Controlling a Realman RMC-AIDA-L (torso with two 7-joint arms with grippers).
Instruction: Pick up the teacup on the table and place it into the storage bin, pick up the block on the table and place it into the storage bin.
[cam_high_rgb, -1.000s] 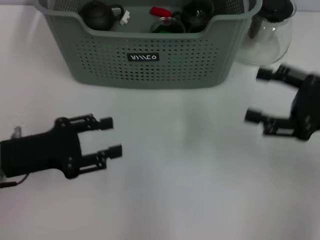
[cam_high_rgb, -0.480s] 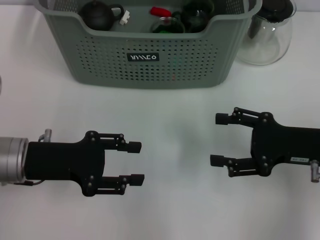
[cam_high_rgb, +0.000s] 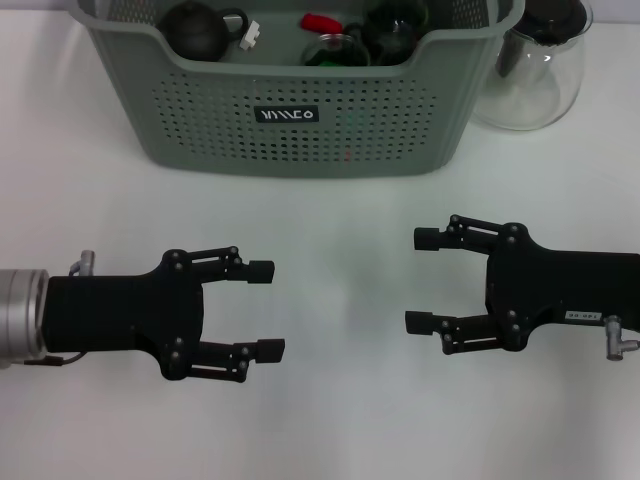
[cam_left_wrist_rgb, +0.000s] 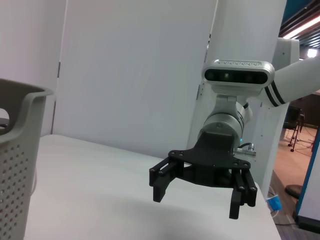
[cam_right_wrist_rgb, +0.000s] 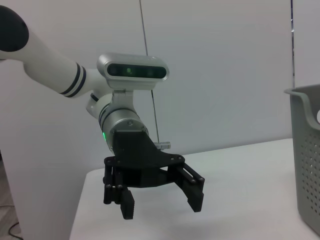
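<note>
Here both empty claws, left claw (cam_high_rgb: 262, 309) and right claw (cam_high_rgb: 425, 281), gape wide.

Your storage bin (cam_high_rgb: 290, 110) sits at the top centre of the head view, upright on the white table. It's a grey-green plastic basket with perforated sides, a scooped front rim and a small black label with white lettering on the front wall. Inside you can see a dark round pot at the left, a red piece and dark glassy items toward the right.
</note>
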